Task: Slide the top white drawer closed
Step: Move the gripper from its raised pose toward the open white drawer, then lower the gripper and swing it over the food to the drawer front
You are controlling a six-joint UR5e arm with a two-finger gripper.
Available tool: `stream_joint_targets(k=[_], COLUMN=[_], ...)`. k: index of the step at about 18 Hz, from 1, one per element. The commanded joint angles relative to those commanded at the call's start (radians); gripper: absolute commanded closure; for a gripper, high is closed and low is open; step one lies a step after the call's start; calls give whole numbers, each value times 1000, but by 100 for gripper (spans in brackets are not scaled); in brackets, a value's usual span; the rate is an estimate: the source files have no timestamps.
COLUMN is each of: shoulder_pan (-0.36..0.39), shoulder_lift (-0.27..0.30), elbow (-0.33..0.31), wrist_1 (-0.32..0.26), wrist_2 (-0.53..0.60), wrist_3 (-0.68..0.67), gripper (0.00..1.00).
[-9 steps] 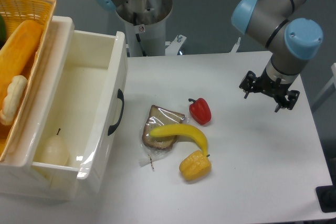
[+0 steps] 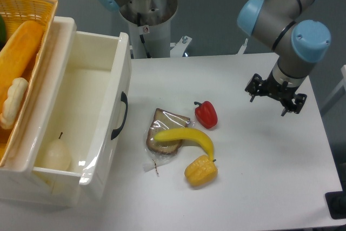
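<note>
change: gripper [image 2: 274, 99] is being shifted slightly left since half a second ago | fingers: being held spread, nothing grasped | drawer [image 2: 102, 123]: pulled out at worktop's left edge, well apart | closing: not yet begun

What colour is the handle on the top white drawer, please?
Black, on the top white drawer; clearest in the fixed camera view.

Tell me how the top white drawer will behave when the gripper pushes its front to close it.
The top white drawer looks like rigid glossy plastic, so it should probably slide as one piece without flexing. Its shiny front may let the gripper slip, so pushing near the black handle seems safer. It holds only a pale pear, so it is likely light; that pear may roll.
</note>
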State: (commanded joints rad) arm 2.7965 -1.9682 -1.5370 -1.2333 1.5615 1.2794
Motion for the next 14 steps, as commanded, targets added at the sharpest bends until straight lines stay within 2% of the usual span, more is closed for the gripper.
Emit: stream_joint_targets(k=[4, 8, 12, 14], shoulder_pan=[-24, -34, -77, -98], shoulder_lift=[8, 44, 64, 68], elbow=[-5, -60, -61, -61], wrist_1=[6, 8, 8, 20], wrist_2=[8, 8, 3, -12], wrist_3=[-86, -94, -139, -213], gripper=[0, 0, 0, 7])
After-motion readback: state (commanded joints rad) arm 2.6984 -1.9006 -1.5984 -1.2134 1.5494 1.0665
